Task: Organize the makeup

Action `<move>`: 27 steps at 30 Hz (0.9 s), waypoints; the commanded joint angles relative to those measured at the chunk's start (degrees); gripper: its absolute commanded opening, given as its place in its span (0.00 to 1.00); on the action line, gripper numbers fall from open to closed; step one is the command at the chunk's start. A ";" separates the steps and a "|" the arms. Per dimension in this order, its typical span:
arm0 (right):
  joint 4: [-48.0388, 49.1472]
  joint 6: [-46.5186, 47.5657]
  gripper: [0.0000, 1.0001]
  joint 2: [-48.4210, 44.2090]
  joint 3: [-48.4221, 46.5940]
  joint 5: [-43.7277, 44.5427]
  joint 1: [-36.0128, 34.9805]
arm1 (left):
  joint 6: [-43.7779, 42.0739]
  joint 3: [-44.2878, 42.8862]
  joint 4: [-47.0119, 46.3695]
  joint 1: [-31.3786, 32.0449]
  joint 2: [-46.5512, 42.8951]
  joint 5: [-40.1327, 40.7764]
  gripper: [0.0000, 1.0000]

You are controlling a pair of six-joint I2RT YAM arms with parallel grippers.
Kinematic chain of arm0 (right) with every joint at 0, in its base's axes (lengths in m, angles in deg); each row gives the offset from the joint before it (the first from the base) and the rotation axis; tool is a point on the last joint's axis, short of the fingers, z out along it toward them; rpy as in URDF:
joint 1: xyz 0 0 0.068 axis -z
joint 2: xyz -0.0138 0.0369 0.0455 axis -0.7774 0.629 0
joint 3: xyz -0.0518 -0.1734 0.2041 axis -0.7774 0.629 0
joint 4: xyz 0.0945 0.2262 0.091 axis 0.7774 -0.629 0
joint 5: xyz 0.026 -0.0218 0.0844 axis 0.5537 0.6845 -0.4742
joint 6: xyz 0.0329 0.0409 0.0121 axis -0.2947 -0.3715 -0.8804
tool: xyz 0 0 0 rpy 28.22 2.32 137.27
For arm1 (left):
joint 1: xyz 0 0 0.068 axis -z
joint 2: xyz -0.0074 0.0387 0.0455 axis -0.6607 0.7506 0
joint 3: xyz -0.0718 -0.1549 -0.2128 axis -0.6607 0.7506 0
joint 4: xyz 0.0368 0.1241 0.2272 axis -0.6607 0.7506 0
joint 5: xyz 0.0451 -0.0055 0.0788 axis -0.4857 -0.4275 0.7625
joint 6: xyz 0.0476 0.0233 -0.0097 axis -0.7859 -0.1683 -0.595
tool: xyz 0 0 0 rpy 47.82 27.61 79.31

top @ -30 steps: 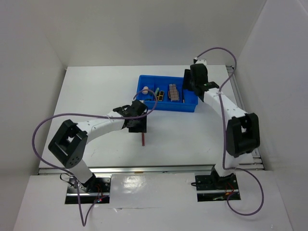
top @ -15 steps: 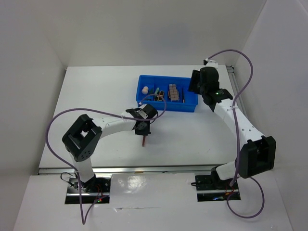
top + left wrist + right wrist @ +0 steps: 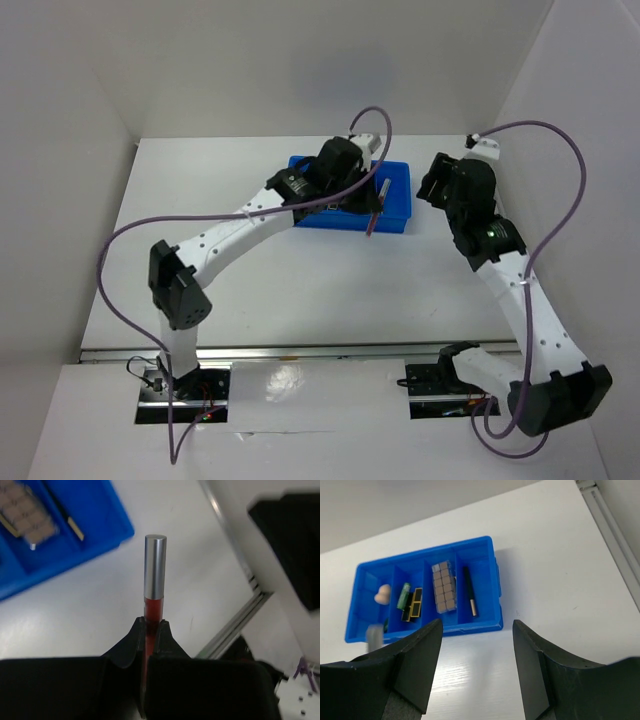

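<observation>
Robot's left hand [image 3: 151,626] clenches a red gloss tube [image 3: 155,567] by the three o'clock end of the blue bin [image 3: 496,580]; right hand [image 3: 477,630] released, empty. Already binned: sponge [image 3: 383,594], palettes [image 3: 414,605], pencil [image 3: 470,598]; task seemingly nearly done.

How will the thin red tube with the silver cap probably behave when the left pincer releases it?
The tube looks stiff: it stands straight out of the left pincer without bending. Its round, smooth body would likely roll on a flat bin floor until a wall stops it. The glossy cap may slip in a light grip.
</observation>
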 commanded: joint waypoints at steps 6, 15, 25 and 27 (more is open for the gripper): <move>-6.81 -2.59 0.67 -9.27 -2.81 2.94 0.73 | 1.44 -26.82 -5.76 -5.73 23.34 -8.99 0.00; -12.87 -1.44 0.69 -12.26 -7.83 5.32 1.25 | 6.81 -29.82 -22.02 -7.31 34.68 -6.89 0.00; -14.81 -2.06 0.70 -12.80 -6.60 3.66 1.25 | 10.24 -32.11 -27.12 -8.46 40.23 -6.88 0.00; -14.81 -2.06 0.70 -12.80 -6.60 3.65 1.25 | 11.37 -32.72 -27.74 -8.99 41.45 -6.88 0.00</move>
